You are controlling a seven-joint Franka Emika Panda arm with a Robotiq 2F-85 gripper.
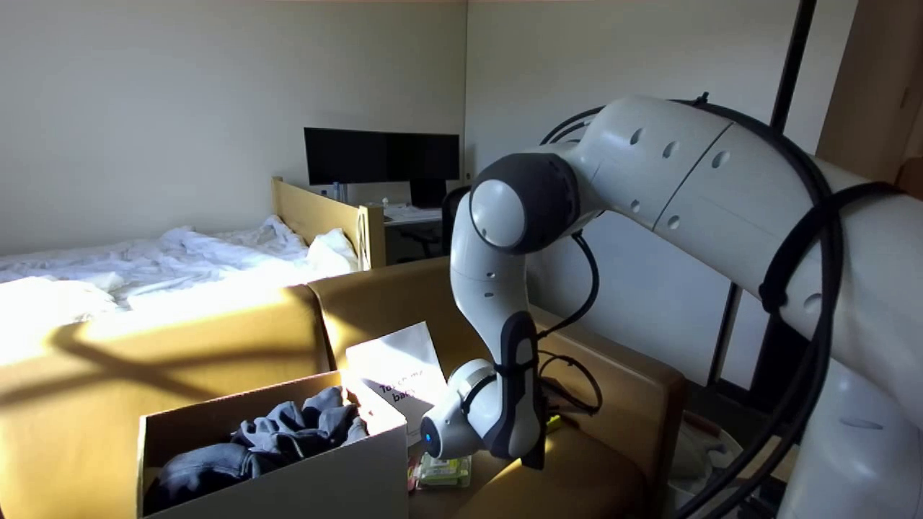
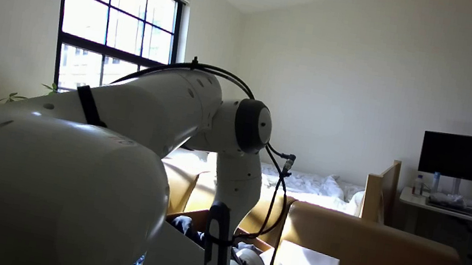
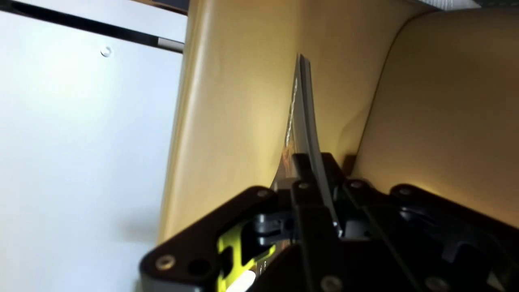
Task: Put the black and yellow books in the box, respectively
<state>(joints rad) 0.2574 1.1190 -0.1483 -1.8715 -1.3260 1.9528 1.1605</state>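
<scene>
Sofa (image 1: 598, 479): box (image 1: 310, 486) stands before the backrest (image 1: 404, 310), holding crumpled dark cloth (image 1: 288, 432); no book visible inside. Gripper (image 3: 318, 166) near the armrest (image 1: 627, 389) edge, jaws clamped on a thin dark book (image 3: 304, 107), edge-on; seat contact unclear. Step (judged): black book in grasp. Next calls for: raise, carry to box, clear rim, lower. Yellow patch (image 3: 234, 239): identity unclear.

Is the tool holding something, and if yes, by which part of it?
The tool holds a thin dark book by the edge facing the wrist view.
</scene>
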